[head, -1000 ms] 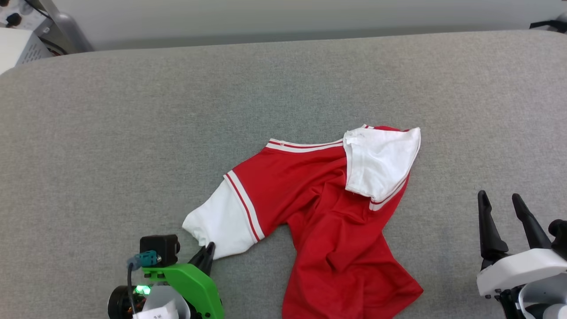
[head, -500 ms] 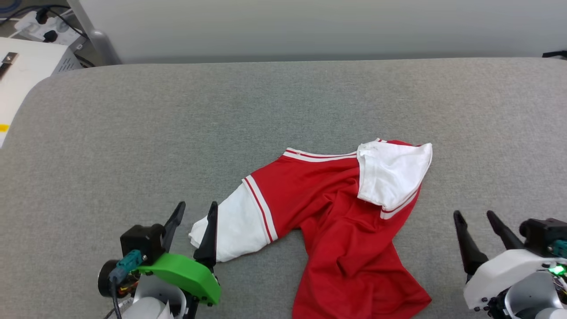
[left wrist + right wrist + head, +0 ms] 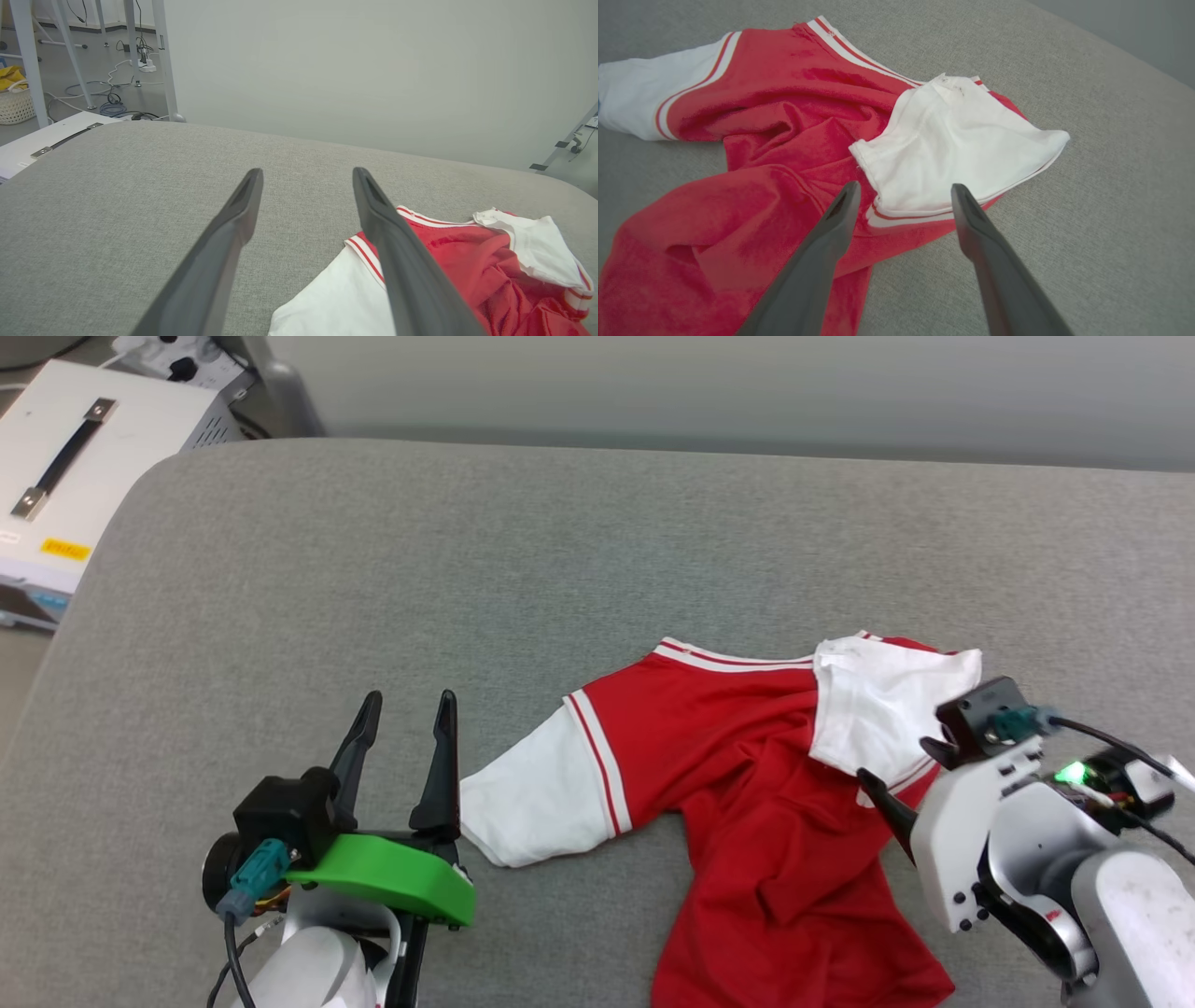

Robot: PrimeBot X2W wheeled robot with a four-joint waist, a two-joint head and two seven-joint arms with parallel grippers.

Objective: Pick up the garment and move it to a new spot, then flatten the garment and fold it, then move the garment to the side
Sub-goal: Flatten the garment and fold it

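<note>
Right gripper (image 3: 904,188), fingers spread and empty, hung over the folded-back white sleeve (image 3: 962,154) of the crumpled red jersey T-shirt (image 3: 747,784) lying across the grey cloth surface (image 3: 560,569). The left gripper (image 3: 410,700), likewise spread, stood beside its other sleeve (image 3: 532,803).

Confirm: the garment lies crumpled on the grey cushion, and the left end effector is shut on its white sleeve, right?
Not shut: the left end effector stands open beside the garment's white sleeve, as the head view shows. The garment does lie crumpled on the grey cushion.
</note>
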